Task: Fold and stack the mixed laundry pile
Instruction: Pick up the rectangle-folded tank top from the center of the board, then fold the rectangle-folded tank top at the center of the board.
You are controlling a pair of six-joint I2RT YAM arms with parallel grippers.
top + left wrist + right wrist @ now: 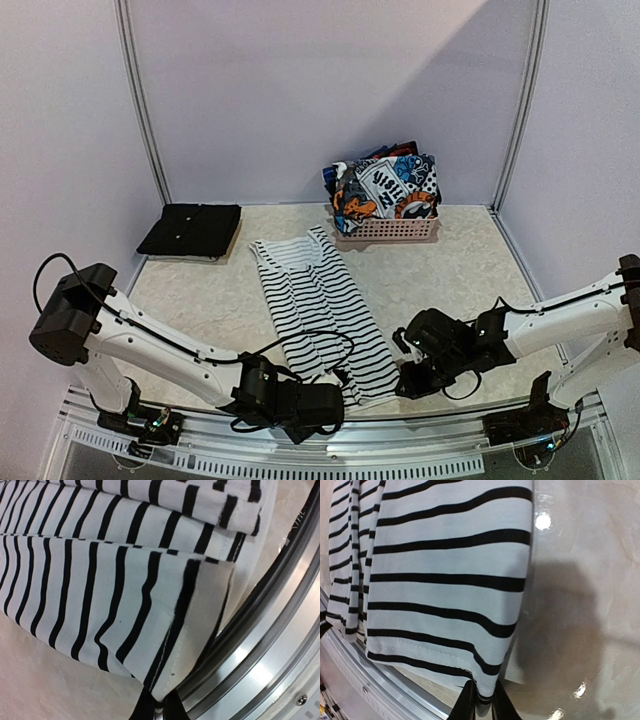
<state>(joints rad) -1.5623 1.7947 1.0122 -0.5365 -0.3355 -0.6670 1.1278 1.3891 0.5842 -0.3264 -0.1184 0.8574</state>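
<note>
Table; wrists reveal pincers clamping striped garment

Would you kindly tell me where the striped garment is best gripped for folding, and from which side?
Take the striped garment at its two near hem corners, coming from the arms' side. It lies flat, running lengthwise away, so that hem is the nearest free edge; the left gripper and right gripper pinch it there.
</note>
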